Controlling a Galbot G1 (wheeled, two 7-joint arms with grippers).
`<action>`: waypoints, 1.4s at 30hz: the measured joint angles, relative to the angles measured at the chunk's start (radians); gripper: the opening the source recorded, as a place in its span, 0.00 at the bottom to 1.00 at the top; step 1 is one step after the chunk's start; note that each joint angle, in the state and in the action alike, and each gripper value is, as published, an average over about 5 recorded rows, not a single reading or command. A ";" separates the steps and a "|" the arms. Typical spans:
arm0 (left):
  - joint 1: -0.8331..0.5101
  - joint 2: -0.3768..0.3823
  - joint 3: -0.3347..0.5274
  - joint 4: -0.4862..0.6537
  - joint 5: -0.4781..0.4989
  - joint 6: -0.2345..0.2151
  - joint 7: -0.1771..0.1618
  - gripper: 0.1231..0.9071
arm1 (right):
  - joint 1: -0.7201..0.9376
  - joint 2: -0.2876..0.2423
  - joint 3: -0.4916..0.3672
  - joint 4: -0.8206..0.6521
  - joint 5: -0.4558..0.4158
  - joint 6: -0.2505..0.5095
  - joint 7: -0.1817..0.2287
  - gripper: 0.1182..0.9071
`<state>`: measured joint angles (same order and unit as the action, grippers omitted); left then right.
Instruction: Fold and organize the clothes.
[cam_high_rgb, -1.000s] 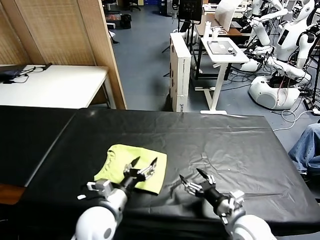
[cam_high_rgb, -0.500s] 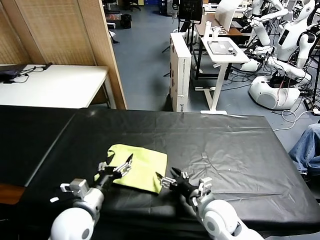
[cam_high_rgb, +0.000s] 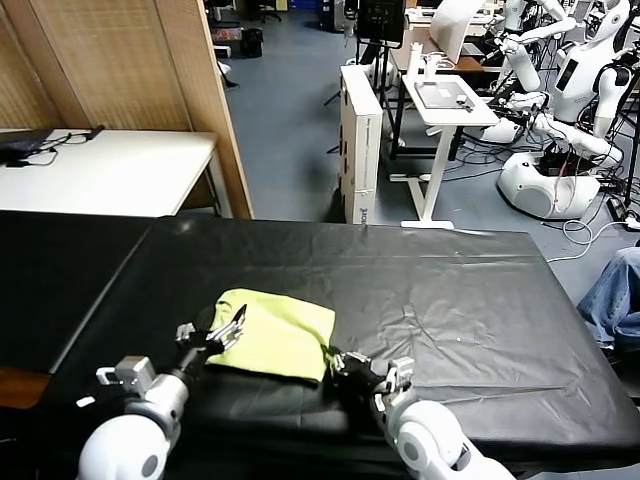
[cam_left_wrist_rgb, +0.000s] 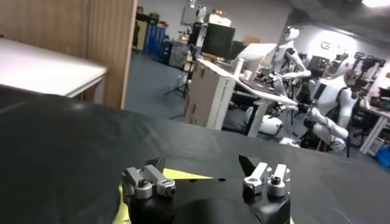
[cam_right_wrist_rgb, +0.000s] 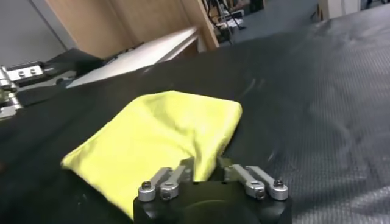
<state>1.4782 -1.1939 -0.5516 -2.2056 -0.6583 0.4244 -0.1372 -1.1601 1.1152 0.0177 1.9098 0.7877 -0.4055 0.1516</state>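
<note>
The lime yellow-green T-shirt (cam_high_rgb: 277, 335) lies folded into a small rectangle on the black table (cam_high_rgb: 450, 280), near its front edge. My left gripper (cam_high_rgb: 216, 329) is open at the shirt's left edge. In the left wrist view (cam_left_wrist_rgb: 203, 164) its jaws stand wide apart, with only a sliver of the shirt (cam_left_wrist_rgb: 183, 176) between them. My right gripper (cam_high_rgb: 345, 362) is at the shirt's near right corner. In the right wrist view (cam_right_wrist_rgb: 205, 165) its jaws stand narrowly apart, astride the near edge of the shirt (cam_right_wrist_rgb: 152, 140).
A white table (cam_high_rgb: 110, 170) and a wooden partition (cam_high_rgb: 130, 70) stand at the back left. A cardboard box (cam_high_rgb: 360, 140), a white stand desk (cam_high_rgb: 450, 100) and other robots (cam_high_rgb: 580, 90) are behind the table. Blue denim cloth (cam_high_rgb: 615, 295) shows at the right edge.
Both grippers have moved left, the left one higher and the right one lower. The left went from above the shirt to its left edge. The right went from bare table to the shirt's near right corner and narrowed its jaws.
</note>
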 joint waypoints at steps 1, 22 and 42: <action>0.002 0.001 -0.006 -0.001 -0.005 0.000 0.000 1.00 | -0.004 -0.003 0.009 0.005 0.000 -0.004 0.005 0.06; 0.035 0.026 -0.040 -0.003 -0.006 -0.070 -0.040 1.00 | -0.097 -0.150 0.256 0.111 -0.056 -0.076 -0.055 0.66; 0.200 0.115 -0.104 -0.055 0.022 -0.184 -0.063 1.00 | -0.452 -0.167 0.515 0.274 -0.395 0.343 -0.122 1.00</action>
<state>1.6785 -1.0790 -0.6552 -2.2609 -0.6359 0.2402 -0.2004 -1.6126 0.9486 0.5327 2.1837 0.3924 -0.0622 0.0293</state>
